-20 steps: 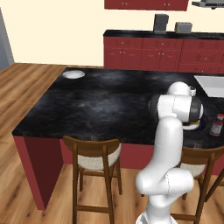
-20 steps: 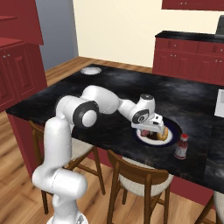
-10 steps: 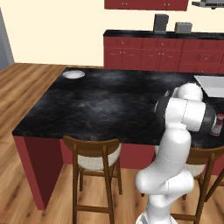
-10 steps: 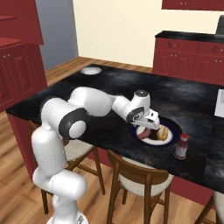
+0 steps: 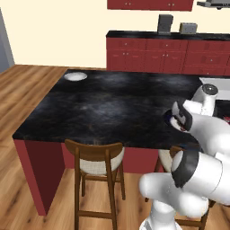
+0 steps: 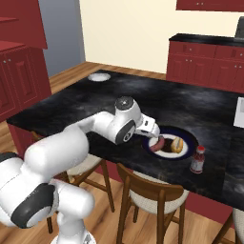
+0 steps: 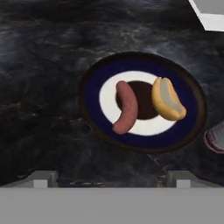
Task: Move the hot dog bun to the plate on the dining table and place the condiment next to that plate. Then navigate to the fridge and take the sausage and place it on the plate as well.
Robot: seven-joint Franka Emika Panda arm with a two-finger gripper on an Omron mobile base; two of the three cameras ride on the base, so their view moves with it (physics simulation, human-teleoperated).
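Pincer [image 7: 112, 177] spread, empty | above plate [image 7: 94, 94] | sausage [image 7: 126, 107] beside bun [image 7: 168, 99]

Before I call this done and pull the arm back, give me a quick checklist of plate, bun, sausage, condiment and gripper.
1. Sausage on the plate: ok, it lies on the white centre.
2. Bun on the plate: ok, beside the sausage, apart from it.
3. Condiment next to the plate: ok, upright on the table, just off the rim.
4. Gripper free of the sausage: ok, fingertips are wide apart and hold nothing.
5. Retreat path: ok by the right base view, the gripper is beside the plate's rim, on the side away from the condiment.
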